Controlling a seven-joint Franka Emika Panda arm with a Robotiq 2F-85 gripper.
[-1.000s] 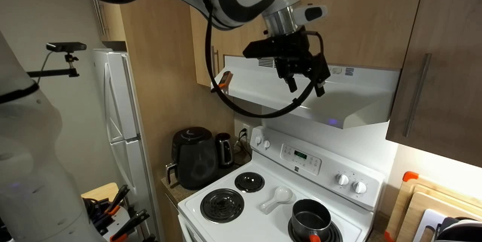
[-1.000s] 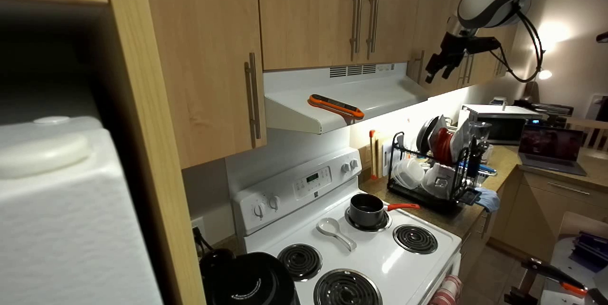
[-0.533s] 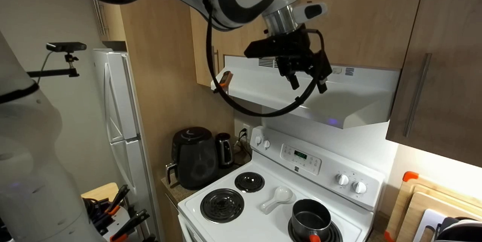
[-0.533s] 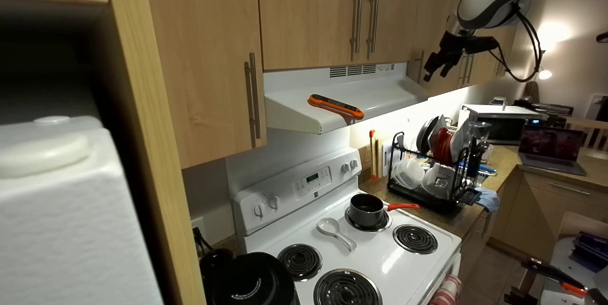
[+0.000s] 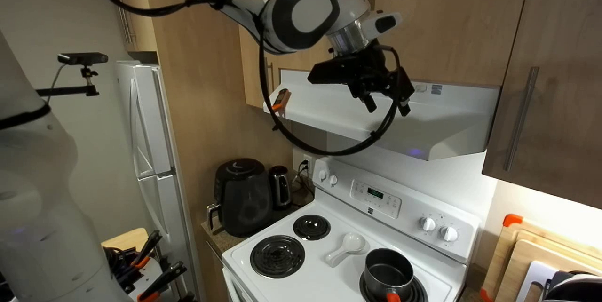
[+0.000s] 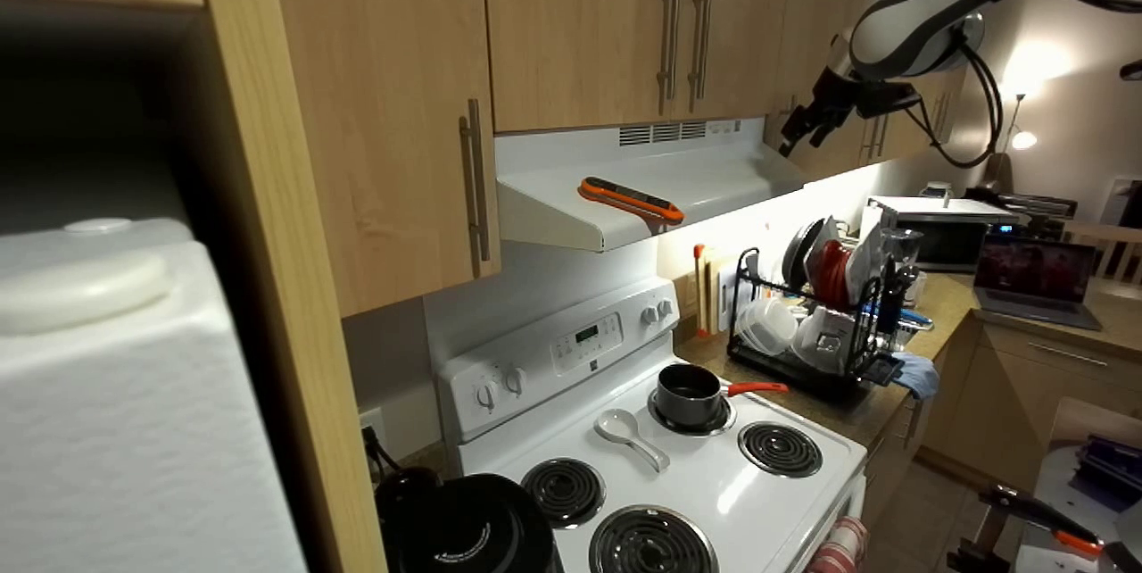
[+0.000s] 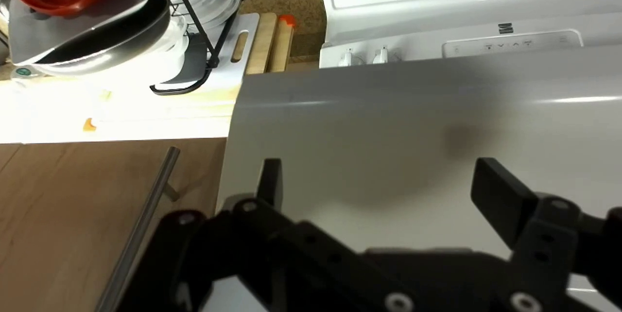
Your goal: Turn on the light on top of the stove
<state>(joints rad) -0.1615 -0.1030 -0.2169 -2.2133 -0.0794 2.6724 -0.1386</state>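
Wooden cupboards (image 6: 580, 37) are mounted high, and a white stove (image 5: 345, 219) is set below them. Before the cupboards the arm (image 5: 308, 15) is held aloft: in an exterior view it is sloped down from the upper left, bent near its end and tipped obliquely downward. A black cable (image 5: 334, 153) is slung beneath it in a wide loop. The white range hood (image 6: 696, 167) is fixed between cupboards and stove. On the stove a red-handled dark saucepan (image 6: 687, 394) is placed. The gripper (image 7: 378, 176) is poised in front of the hood, its fingers (image 7: 500, 200) spread well apart, with hood surface seen between them in the wrist view; whether the hood is touched cannot be told. A white spoon rest (image 6: 623, 432) is laid near the saucepan, and an orange-edged device (image 6: 632, 200) on the hood's slope. The light itself cannot be made out; small pale controls (image 5: 420, 88) are set in the hood's upper front band.
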